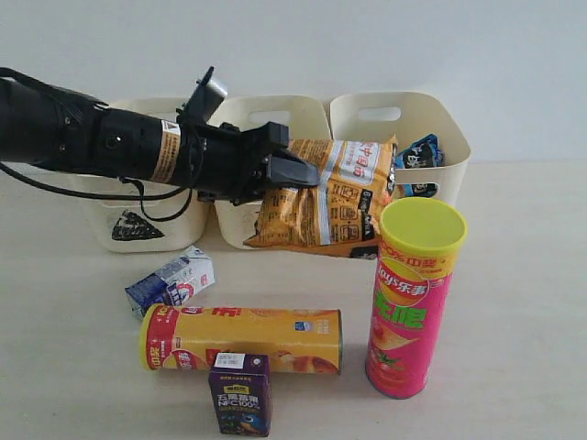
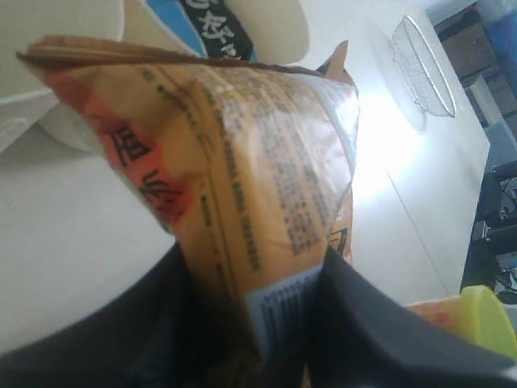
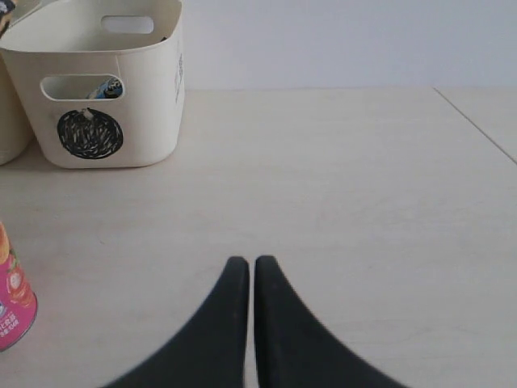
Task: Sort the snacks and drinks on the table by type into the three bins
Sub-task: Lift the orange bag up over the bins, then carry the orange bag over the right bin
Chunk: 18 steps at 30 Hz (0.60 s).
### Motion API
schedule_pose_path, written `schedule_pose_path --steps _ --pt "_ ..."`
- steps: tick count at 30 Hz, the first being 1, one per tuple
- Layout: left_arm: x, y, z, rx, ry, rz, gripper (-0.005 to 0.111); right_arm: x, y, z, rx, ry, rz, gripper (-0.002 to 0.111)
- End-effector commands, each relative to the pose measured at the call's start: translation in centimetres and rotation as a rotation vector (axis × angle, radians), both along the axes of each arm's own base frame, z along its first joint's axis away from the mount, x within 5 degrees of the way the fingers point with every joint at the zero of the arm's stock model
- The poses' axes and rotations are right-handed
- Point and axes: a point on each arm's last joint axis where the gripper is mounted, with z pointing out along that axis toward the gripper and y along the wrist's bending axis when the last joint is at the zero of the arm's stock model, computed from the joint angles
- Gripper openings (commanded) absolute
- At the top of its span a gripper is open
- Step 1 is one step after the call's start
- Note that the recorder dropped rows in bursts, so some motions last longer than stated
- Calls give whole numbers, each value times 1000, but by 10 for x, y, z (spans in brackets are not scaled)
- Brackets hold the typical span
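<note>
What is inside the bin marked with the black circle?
A blue bag shows over the front rim of the circle bin and through its handle slot. The bin's walls and the orange bag cover the rest of the inside.

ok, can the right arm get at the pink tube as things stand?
Probably yes: the right gripper is empty over bare table, and the pink tube stands upright with nothing between. Jaws are shut, so open first.

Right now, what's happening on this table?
The left gripper has the orange bag clamped by one end, in front of the bins. The blue bag already lies in the circle bin. The pink tube, yellow tube, milk box and juice box are on the table. The right gripper is shut on nothing.
</note>
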Motion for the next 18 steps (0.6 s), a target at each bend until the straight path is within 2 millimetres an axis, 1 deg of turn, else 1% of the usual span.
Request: schedule_pose_path --steps 1,5,8,12,14,18 --pt "7 1 30 -34 -83 58 4 0 0 -1 -10 -8 1 0" --pt "15 0 51 -53 -152 78 4 0 0 -1 -10 -8 1 0" --pt "22 -4 70 -80 -210 87 4 0 0 -1 -10 -8 1 0" --pt "32 -6 89 -76 -286 163 4 0 0 -1 -10 -8 1 0" --pt "33 -14 95 -65 -325 174 4 0 0 -1 -10 -8 1 0" --pt "37 -38 98 -21 -402 195 4 0 0 -1 -10 -8 1 0"
